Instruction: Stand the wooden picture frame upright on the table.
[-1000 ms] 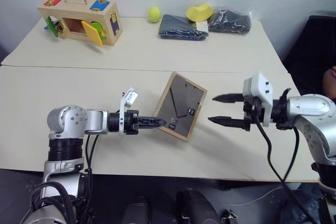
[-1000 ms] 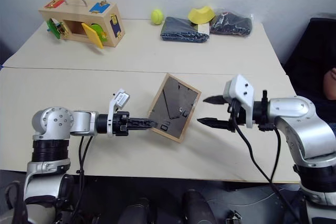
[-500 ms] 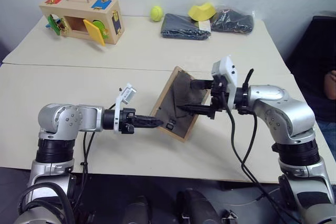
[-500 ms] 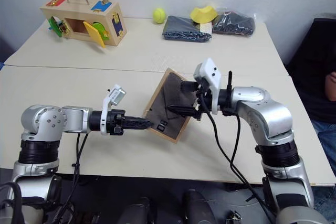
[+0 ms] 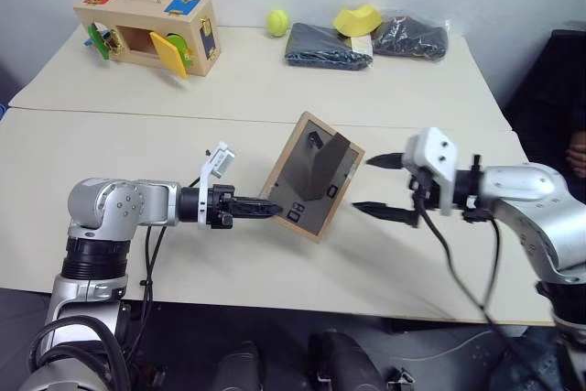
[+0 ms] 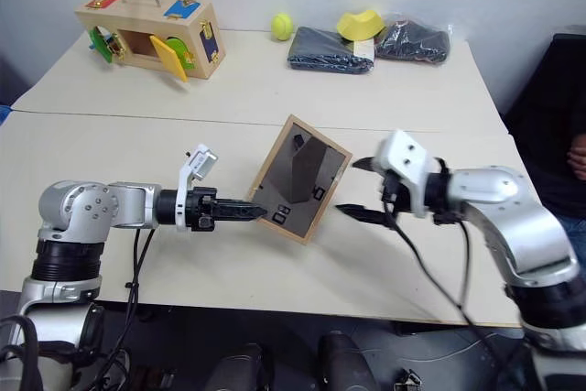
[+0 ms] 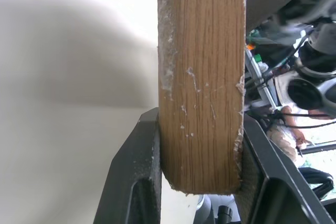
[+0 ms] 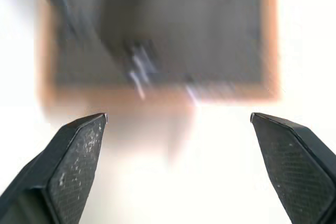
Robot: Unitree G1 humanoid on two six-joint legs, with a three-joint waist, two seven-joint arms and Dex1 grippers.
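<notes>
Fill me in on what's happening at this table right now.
The left gripper is clamped on one edge of the wooden picture frame, holding it tilted over the table with its dark back facing the camera. The easel stand on that back is folded out. The right gripper hangs open just beside the frame, not touching it. The frame is not yet standing on its own. At the far end lie a wooden latch box, a tennis ball and some dark bags.

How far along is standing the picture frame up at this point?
Done: the easel stand is folded out from the wooden picture frame. In hand: the left gripper grips the frame's edge, tilted, above the table; the right gripper is open beside it. Left: setting it down upright and releasing.
</notes>
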